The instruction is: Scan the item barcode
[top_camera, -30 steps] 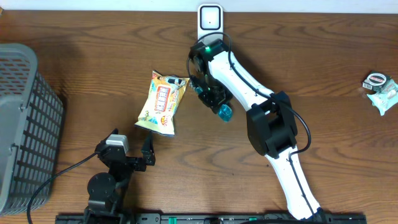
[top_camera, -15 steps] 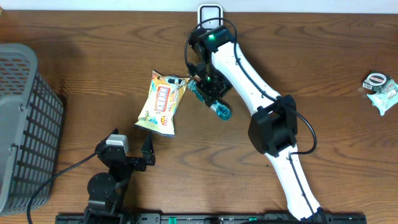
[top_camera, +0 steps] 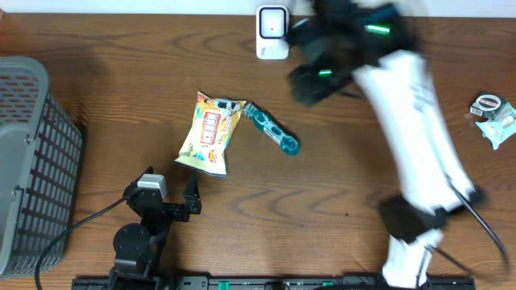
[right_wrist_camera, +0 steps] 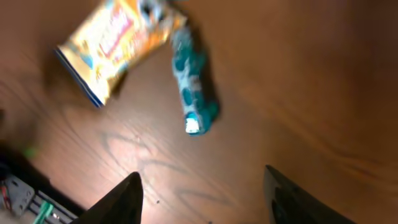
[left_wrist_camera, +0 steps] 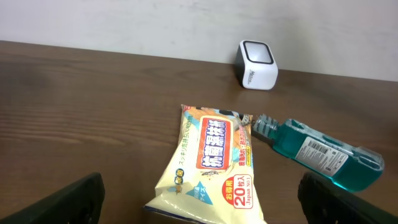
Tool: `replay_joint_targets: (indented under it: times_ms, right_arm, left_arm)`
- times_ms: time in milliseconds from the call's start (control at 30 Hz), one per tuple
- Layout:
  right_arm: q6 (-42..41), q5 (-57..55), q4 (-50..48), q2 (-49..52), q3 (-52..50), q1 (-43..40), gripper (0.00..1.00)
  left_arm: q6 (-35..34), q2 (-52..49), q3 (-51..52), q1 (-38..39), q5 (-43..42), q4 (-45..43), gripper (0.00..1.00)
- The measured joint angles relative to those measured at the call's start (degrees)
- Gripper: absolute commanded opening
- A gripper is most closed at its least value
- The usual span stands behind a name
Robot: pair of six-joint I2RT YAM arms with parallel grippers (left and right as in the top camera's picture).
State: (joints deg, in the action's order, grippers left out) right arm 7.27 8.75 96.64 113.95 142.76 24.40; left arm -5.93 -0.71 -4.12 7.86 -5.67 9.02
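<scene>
A teal bottle (top_camera: 272, 130) lies on its side on the wooden table, its cap end touching a yellow wipes packet (top_camera: 211, 133). Its barcode label (left_wrist_camera: 320, 155) faces up in the left wrist view. The white scanner (top_camera: 272, 32) stands at the table's far edge, behind both. My right gripper (top_camera: 318, 72) is a blur above the table, right of the scanner; in the right wrist view it (right_wrist_camera: 205, 199) is open and empty, high over the bottle (right_wrist_camera: 193, 87). My left gripper (top_camera: 192, 200) rests open just short of the packet (left_wrist_camera: 208, 165).
A grey mesh basket (top_camera: 32, 161) fills the left edge of the table. A small tape roll and a wrapped item (top_camera: 493, 114) lie at the far right edge. The right arm's white links (top_camera: 419, 137) span the right half of the table.
My right gripper has opened, let go of the bottle and swung up and to the right. The bottle now lies on the table by the packet. The left arm has not moved.
</scene>
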Motion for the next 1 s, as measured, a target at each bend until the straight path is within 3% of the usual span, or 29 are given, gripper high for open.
replay_joint_targets:
  times_ms: [133,267,300,333,367,400,500,633,800,1000]
  right_arm:
    - [-0.8,0.0,-2.6,-10.3,-4.1,-3.1,0.50]
    - [-1.9,-1.8,-13.1,-17.7,-21.3,-3.6,0.54]
    - [-2.2,-2.2,-20.6,-19.9,-28.7,-3.6,0.54]
    - [-2.3,-2.4,-26.9,-22.2,-36.7,-3.6,0.63]
    - [-2.5,-2.8,-32.0,-24.2,-43.6,-3.6,0.82]
    - [-2.5,-3.0,-38.6,-26.3,-50.6,-3.6,0.92]
    - [-3.0,-3.1,-57.4,-31.3,-68.1,-3.6,0.86]
    - [-3.4,-0.5,-73.4,-32.9,-83.2,-3.6,0.82]
    - [-3.2,5.1,-83.9,-30.5,-92.7,-3.1,0.85]
    - [-0.6,9.7,-87.5,-27.9,-93.2,0.0,0.86]
  left_arm:
    - [0.0,0.0,0.0,0.0,0.0,0.0,0.98]
    - [0.0,0.0,0.0,0.0,0.0,0.0,0.98]
    - [0.0,0.0,0.0,0.0,0.0,0.0,0.97]
    - [0.0,0.0,0.0,0.0,0.0,0.0,0.98]
    - [0.0,0.0,0.0,0.0,0.0,0.0,0.98]
    - [0.0,0.0,0.0,0.0,0.0,0.0,0.98]
    - [0.0,0.0,0.0,0.0,0.0,0.1,0.98]
    - [0.0,0.0,0.0,0.0,0.0,0.1,0.98]
    - [0.0,0.0,0.0,0.0,0.0,0.1,0.98]
    - [0.0,0.0,0.0,0.0,0.0,0.1,0.98]
